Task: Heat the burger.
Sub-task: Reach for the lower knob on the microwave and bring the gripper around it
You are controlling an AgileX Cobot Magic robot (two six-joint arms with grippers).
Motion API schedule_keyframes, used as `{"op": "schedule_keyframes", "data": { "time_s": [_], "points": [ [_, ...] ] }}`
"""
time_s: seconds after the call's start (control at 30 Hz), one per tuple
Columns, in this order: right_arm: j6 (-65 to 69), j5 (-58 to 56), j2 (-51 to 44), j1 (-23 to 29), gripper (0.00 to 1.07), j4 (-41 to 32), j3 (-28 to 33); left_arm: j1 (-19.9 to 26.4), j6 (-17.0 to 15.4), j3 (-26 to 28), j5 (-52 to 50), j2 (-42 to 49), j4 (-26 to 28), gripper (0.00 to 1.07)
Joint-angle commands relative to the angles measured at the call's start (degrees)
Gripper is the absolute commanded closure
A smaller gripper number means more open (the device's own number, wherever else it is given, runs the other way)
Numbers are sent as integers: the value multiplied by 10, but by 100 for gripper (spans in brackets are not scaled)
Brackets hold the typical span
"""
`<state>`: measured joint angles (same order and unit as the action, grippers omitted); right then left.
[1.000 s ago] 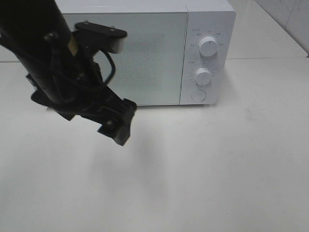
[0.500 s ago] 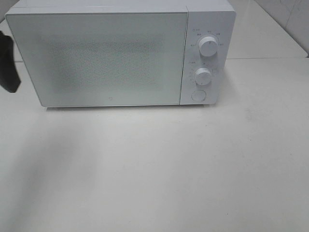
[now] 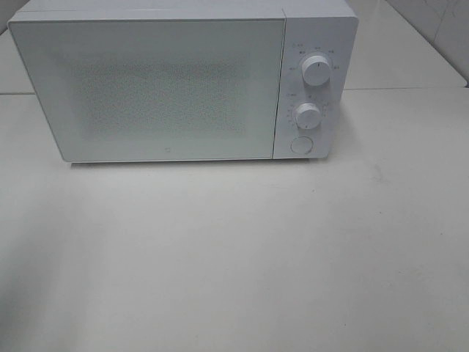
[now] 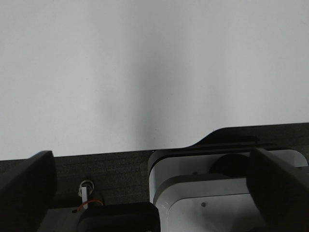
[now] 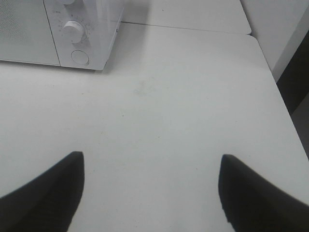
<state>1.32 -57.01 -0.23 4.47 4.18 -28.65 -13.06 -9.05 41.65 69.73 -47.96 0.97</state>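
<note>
The left gripper point(image 4: 150, 160), which hung across the microwave point(image 3: 183, 81) a second ago and was reduced to a dark sliver at the 9 o'clock edge half a second ago, is now withdrawn from the high view altogether. Its fingers are seen spread wide in the left wrist view with nothing between them, pointed at a plain pale surface. The right gripper point(image 5: 150, 164) is held over the bare table point(image 3: 256, 249) at about 4 o'clock from the microwave, its fingers also parted and empty.

The door point(image 3: 154, 88) is shut flush, and its frosted panel hides the inside. The burger is not seen in any view; it is judged to sit behind that door, though this cannot be confirmed. With both arms pulled clear, the control strip at the microwave's 3 o'clock side is left unobstructed: an upper knob point(image 3: 316, 70), a lower knob point(image 3: 308, 116) and a round button point(image 3: 300, 144). The loading step is therefore judged done, and a knob is probably to be turned next.
</note>
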Motion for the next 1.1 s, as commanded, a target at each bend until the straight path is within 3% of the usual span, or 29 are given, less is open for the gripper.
{"op": "schedule_keyframes", "data": {
  "time_s": [0.03,0.2,0.5,0.57,0.83,1.1],
  "points": [
    [1,2,-15,-5,31,3,1,2,3,-16,1,28,5,6],
    [1,2,-15,-5,31,3,1,2,3,-64,1,184,5,6],
    [1,2,-15,-5,31,3,1,2,2,-94,-17,303,-2,6],
    [1,2,-15,-5,31,3,1,2,24,-99,-46,350,-19,6],
    [1,2,-15,-5,31,3,1,2,53,-119,-84,402,-10,6],
    [1,2,-15,-5,31,3,1,2,49,-119,-84,438,-6,6]
  ]
}}
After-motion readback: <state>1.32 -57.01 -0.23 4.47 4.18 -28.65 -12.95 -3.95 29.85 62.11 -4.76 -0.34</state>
